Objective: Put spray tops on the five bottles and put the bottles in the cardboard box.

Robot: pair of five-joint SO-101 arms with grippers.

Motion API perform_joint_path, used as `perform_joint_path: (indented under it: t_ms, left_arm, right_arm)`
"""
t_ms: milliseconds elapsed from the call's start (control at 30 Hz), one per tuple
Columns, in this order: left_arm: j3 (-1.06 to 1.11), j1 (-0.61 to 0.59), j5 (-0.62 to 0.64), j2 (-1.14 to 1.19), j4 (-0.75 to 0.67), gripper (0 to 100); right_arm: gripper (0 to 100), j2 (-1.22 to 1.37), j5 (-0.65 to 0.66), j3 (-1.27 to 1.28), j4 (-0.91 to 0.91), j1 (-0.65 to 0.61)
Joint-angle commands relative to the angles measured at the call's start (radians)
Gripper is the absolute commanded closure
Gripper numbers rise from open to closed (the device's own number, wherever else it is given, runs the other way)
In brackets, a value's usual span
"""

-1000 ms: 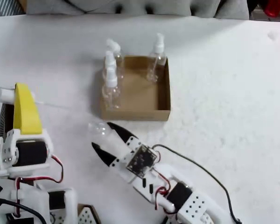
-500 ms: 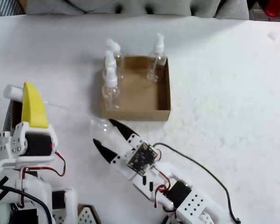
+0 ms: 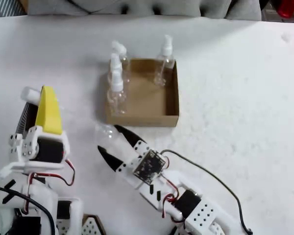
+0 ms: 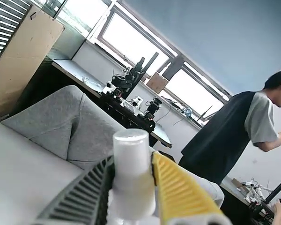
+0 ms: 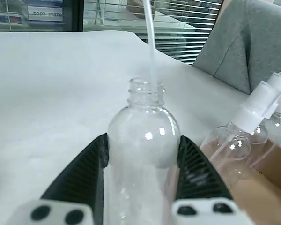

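Holding a clear bottle [image 3: 104, 132] with no top on it, the right claw [image 3: 107, 138] has its two black fingers squeezed on the bottle's round sides. The claw and the bottle are just in front of the cardboard box [image 3: 169, 105], close to its near wall. The bottle's open mouth points away from the arm.

The left claw [image 3: 38, 100] is off to the left side of the white table [image 3: 235, 98], well away from the box. It has one yellow finger and one gray bumpy finger, and they pinch a white spray top [image 3: 32, 94] between them.

A thin white tube [image 5: 150, 42] comes down to the mouth of the open bottle. I cannot tell if its end is inside the bottle or just beside it.

Four bottles with spray tops on them stand up in the box. Three of them [image 3: 116, 84] make a row along the side nearer the left arm. The fourth one [image 3: 165, 58] stands in the far corner on the other side.
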Motion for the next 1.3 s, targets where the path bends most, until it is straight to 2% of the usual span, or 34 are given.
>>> perform_joint_path:
  t_ms: [0,133,233,400,500,767,1267]
  left_arm:
    - [0.018,0.016,-0.046,-0.008,0.015,98]
    - [0.077,0.136,-0.164,-0.007,0.017,98]
    - [0.106,0.223,-0.198,-0.007,0.017,98]
    - [0.144,0.282,-0.207,-0.005,0.017,98]
    - [0.160,0.332,-0.267,-0.005,0.015,98]
    - [0.157,0.338,-0.330,-0.007,0.052,98]
    - [0.155,0.334,-0.333,-0.010,0.080,98]
  right_arm:
    - [98.2,-0.001,0.014,-0.068,-0.021,0.012]
    - [98.2,-0.001,0.014,-0.068,-0.022,0.012]
    - [98.2,-0.001,0.014,-0.068,-0.022,0.012]
    - [98.2,-0.001,0.014,-0.068,-0.022,0.012]
    - [98.2,-0.001,0.014,-0.066,-0.022,0.012]
    - [98.2,-0.001,0.014,-0.066,-0.022,0.012]
    - [98.2,-0.002,0.012,-0.066,-0.028,0.019]
